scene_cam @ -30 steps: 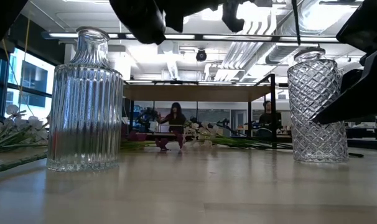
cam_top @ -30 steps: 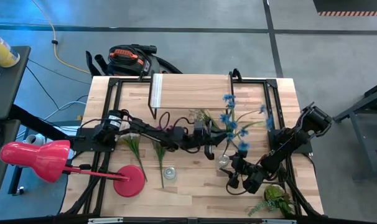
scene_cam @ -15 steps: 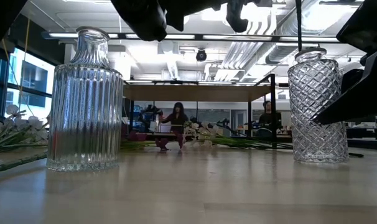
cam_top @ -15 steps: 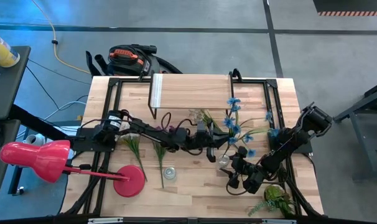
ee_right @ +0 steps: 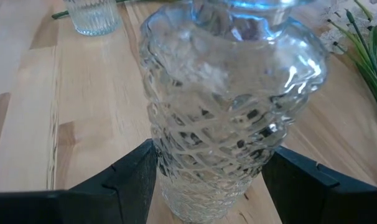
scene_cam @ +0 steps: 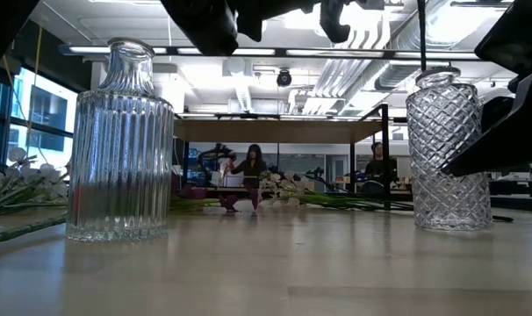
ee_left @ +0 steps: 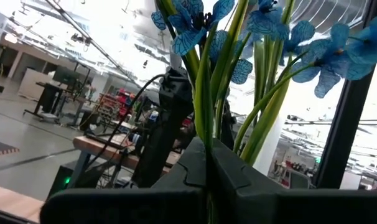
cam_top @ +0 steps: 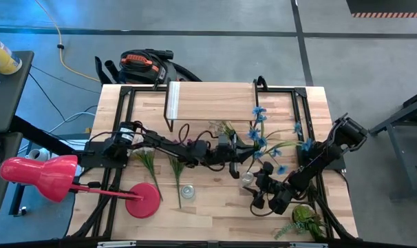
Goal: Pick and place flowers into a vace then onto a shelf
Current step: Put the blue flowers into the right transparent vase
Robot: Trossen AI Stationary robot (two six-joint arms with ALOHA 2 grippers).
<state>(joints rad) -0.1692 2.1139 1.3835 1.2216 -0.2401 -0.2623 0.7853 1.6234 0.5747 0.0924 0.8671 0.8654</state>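
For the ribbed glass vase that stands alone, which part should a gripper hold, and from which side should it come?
Probably the ribbed vase is best held at its wide straight body, with the gripper coming level from the side. It stands upright, and its walls run vertical below a narrow neck. The side facing the table's front edge looks free in the high view; a green stem lies just beside it.

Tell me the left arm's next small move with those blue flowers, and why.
Probably lower the stems into the diamond-cut vase. The left gripper is shut on the blue flowers, held above the table next to that vase, and the right gripper sits around the vase's middle with a finger on each side, seemingly steadying it. Whether the stem tips are over the mouth can't be seen.
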